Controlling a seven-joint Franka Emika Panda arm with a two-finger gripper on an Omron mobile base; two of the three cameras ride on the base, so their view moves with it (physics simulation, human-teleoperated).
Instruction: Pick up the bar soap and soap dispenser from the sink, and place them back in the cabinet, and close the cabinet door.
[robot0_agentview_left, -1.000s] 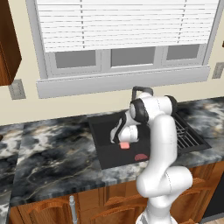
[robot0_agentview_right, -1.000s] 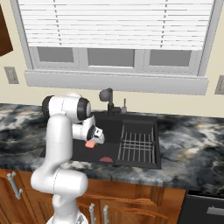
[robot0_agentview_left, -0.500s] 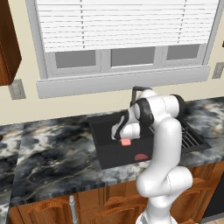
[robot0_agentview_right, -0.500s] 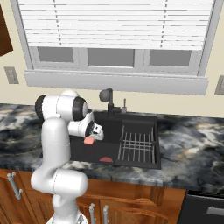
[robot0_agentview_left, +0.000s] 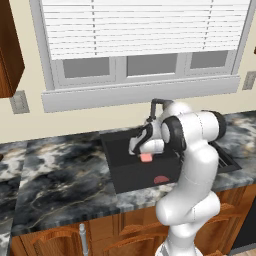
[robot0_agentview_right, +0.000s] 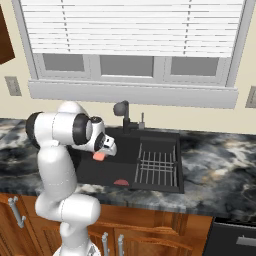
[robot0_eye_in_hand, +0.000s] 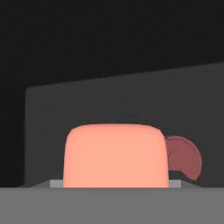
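Gripping the flat salmon-pink bar soap (robot0_agentview_left: 145, 158) in my pincer (robot0_agentview_left: 144, 156), I hold it above the black rectangular sink (robot0_agentview_left: 121, 176), where a dark red half-round piece (robot0_agentview_left: 160, 179) lies.

Black sink (robot0_agentview_left: 125, 172) sunk in dark marbled counter (robot0_agentview_left: 60, 185), red half-round piece (robot0_agentview_left: 161, 179) on its floor.

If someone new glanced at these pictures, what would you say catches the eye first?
Probably the salmon-pink bar soap, held in the tool above the black sink; in the hand view it looms large. Next, the darker red half-round piece lying on the basin floor, and the wire rack on the sink's right side.
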